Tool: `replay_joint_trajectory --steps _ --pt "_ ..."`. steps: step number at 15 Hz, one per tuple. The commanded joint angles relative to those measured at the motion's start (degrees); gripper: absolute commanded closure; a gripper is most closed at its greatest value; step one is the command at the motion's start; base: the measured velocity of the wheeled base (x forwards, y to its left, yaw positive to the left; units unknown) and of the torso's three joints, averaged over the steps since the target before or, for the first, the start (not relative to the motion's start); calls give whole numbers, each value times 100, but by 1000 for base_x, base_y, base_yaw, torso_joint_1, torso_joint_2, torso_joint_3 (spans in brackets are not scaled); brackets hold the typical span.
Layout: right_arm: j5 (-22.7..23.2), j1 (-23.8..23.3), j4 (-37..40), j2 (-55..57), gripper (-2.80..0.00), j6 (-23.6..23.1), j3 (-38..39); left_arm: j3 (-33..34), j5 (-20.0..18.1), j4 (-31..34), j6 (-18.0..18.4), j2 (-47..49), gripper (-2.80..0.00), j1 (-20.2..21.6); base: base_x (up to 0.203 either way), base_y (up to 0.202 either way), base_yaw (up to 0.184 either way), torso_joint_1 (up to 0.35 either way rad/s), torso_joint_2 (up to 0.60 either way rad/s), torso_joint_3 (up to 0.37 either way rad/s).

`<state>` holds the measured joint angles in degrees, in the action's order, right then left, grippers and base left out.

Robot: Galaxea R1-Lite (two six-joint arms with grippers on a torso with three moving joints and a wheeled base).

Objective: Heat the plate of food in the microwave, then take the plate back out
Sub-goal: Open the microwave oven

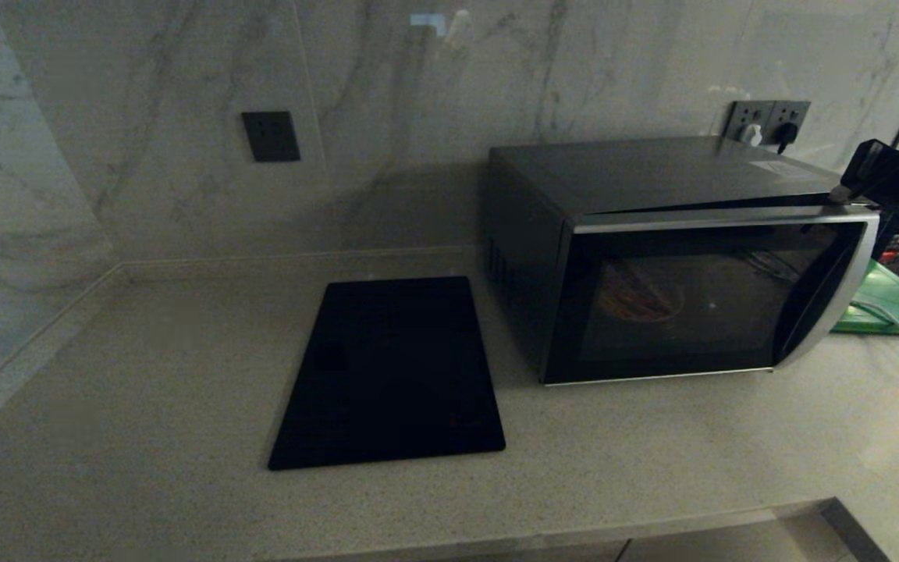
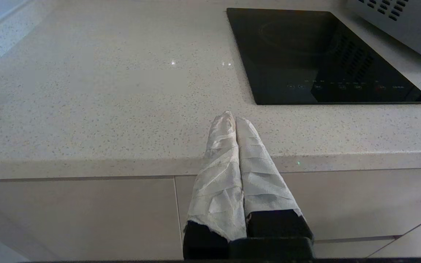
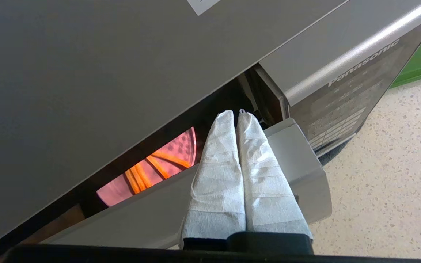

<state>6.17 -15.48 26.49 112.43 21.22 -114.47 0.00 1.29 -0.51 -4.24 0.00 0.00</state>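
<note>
The right gripper [image 3: 236,113] is clenched with nothing between its white-wrapped fingers [image 3: 219,171], the two tips pressed together and poked into the narrow gap at the top of the microwave [image 1: 652,250], where the door [image 1: 699,300] stands slightly ajar from the body. In the head view this gripper [image 1: 847,195] sits at about 3 o'clock, at the microwave's upper right corner, with its dark arm running off the edge of the picture beyond it.

Through the gap, the right wrist view shows the plate of food [image 3: 155,170] inside the cavity: a pinkish-lit round plate with thin orange sticks lying on it. In the head view it shows dimly through the black glass [image 1: 641,300], on the left part of the cavity floor.

The microwave sits on the speckled counter [image 1: 145,390] at roughly 2 o'clock from the middle of the head view. A flat black cooktop panel [image 1: 391,371] lies just beside it, near the centre. A green board [image 1: 898,304] lies on the counter behind the microwave's right end, at 3 o'clock.

The left gripper [image 2: 234,118] is also clenched and empty, parked near the counter's front edge, with the cooktop panel [image 2: 320,54] beyond it
</note>
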Motion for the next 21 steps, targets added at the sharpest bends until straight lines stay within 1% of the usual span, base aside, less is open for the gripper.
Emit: replay_joint_trajectory --steps 1,9,13,17,21 --pt "7 -7 14 25 0 13 4 0 3 -2 -6 8 0 0 0 0 0 0 0 0" --pt "-10 -42 124 -111 0 13 21 0 3 -2 -6 0 0 0 0 0 0 0 0 0" --pt "-2 -49 555 -290 0 13 30 0 3 -2 -6 4 0 0 0 0 0 0 0 0" --pt "18 -43 878 -459 0 -4 212 0 3 -2 -6 9 0 0 0 0 0 0 0 0" --pt "171 -36 1172 -689 0 -13 372 0 3 -2 -6 1 0 0 0 0 0 0 0 0"
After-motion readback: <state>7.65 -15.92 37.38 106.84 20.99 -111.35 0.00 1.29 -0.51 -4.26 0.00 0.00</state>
